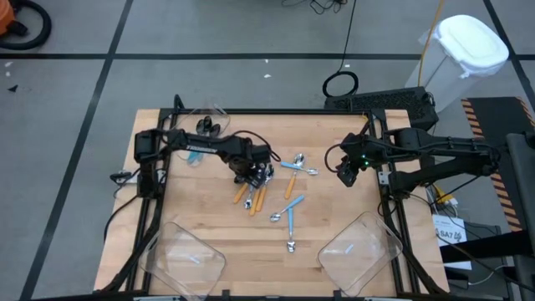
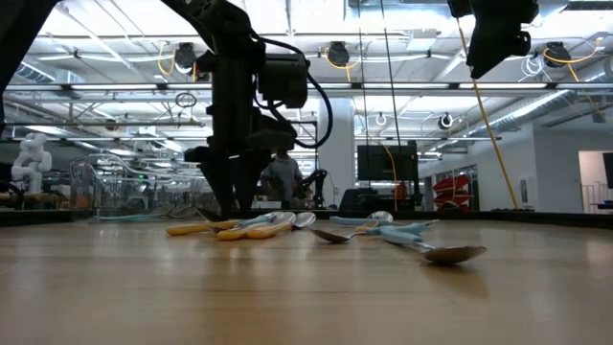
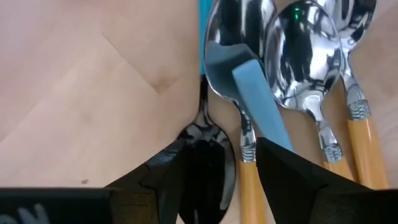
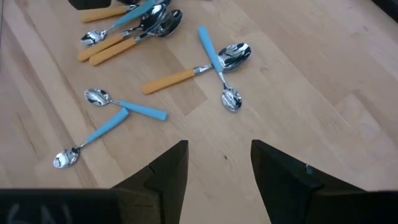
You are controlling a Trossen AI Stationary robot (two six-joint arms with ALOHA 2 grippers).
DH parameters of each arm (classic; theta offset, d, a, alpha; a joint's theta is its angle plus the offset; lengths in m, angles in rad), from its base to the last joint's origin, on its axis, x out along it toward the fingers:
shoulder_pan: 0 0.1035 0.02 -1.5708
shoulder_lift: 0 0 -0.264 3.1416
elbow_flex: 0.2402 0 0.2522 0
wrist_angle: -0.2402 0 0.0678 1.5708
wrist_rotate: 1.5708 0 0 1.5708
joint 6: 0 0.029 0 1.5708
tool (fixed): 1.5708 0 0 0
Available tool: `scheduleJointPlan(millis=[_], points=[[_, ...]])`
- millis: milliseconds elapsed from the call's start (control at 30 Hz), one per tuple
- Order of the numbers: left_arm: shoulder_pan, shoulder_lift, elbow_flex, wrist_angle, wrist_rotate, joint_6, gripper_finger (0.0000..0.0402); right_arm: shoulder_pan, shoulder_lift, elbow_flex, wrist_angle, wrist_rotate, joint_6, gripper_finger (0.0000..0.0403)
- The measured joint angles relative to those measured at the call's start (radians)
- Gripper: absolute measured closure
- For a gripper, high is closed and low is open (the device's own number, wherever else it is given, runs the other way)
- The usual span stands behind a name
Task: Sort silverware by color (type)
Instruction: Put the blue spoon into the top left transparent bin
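Observation:
The silverware lies mid-table: a bunch of orange-handled spoons (image 1: 253, 194) and, to its right, scattered blue-handled spoons (image 1: 291, 219) and one orange-handled spoon (image 4: 171, 79). My left gripper (image 1: 255, 174) is down at the far end of the bunch, pointing straight down and open. Its fingers stand on either side of a dark shiny spoon bowl (image 3: 208, 168). Beside that bowl lie silver bowls (image 3: 305, 56), a blue handle (image 3: 258, 99) and orange handles (image 3: 360, 143). My right gripper (image 1: 347, 174) hangs open high above the table's right part, with nothing between its fingers (image 4: 217, 149). My left gripper comes from above, its fingers (image 3: 168, 180) pointing down on both sides of the dark spoon bowl, which lies flat on the table. Whether the fingers touch the bowl, I cannot tell.
Clear plastic bins stand at the near left (image 1: 188, 255), the near right (image 1: 359, 251) and the far left (image 1: 205, 117). Bare wood lies between the two near bins and left of the bunch. In the low view the spoons (image 2: 383, 232) lie low across the tabletop.

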Motion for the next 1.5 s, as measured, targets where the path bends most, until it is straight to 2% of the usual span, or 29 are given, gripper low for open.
scheduleJointPlan(millis=[600, 900, 1267, 1500], points=[[0.068, 0.001, 0.0, 0.059, -0.035, 0.146, 0.0209, 0.0, 0.0, 0.0, 0.001, 0.0, 0.002, 0.0232], [0.065, 0.058, 0.0, 0.055, -0.01, 0.115, 0.0209, 0.0, 0.0, 0.0, 0.001, 0.002, 0.029, 0.0232], [0.054, 0.045, 0.0, 0.032, 0.01, 0.063, 0.0209, 0.0, 0.0, 0.0, 0.001, 0.002, 0.029, 0.0232], [0.054, 0.025, 0.0, 0.032, -0.023, 0.066, 0.0209, 0.0, 0.0, 0.0, 0.001, 0.003, 0.029, 0.0232]])
